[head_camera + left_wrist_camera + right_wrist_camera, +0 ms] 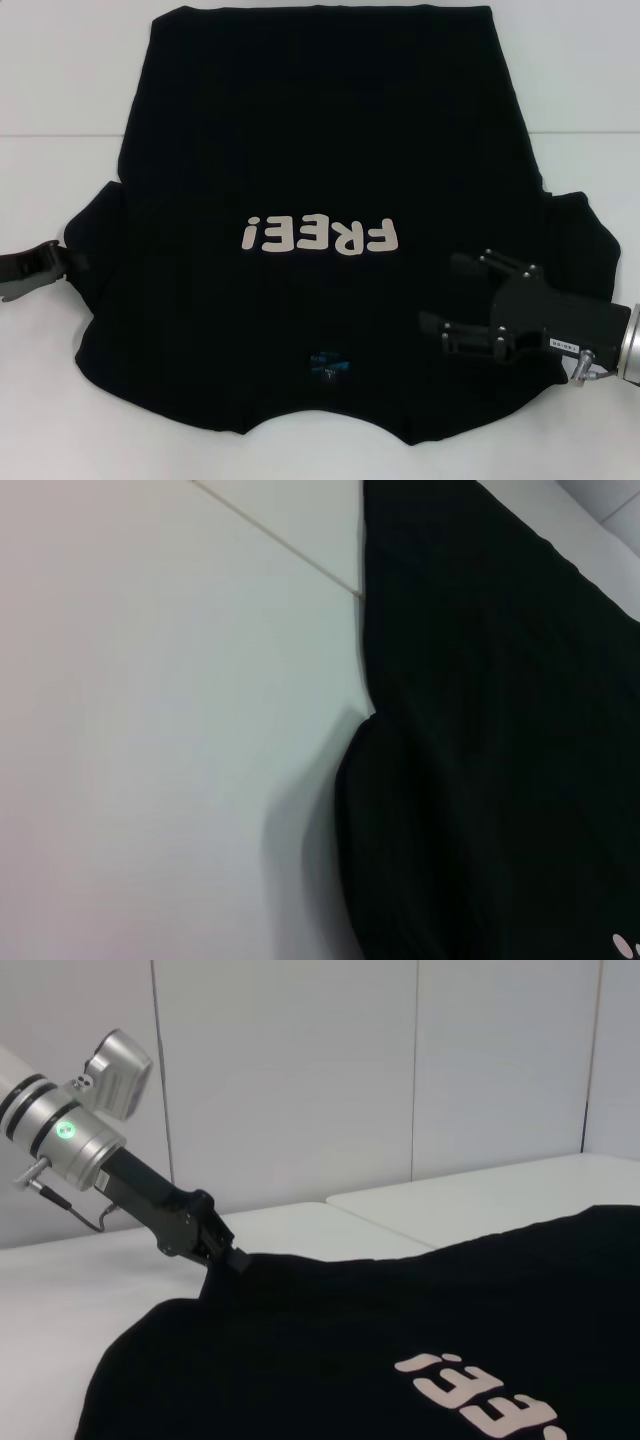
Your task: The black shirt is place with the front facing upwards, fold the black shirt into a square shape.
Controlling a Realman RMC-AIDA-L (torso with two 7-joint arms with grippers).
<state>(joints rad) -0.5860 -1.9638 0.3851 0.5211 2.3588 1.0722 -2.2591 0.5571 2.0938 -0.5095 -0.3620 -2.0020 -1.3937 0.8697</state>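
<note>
White counter [60, 120] w/ a seam, pale panelled wall [300, 1080] behind. Black shirt [320, 150] flat, print up. Left end effector [62, 262] closing on its left sleeve edge; right end effector [462, 298] open over right sleeve.

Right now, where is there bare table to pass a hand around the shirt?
Bare table lies off both far corners of the black shirt. The left claw crowds the left sleeve edge; the right claw hangs over the right sleeve area.
</note>
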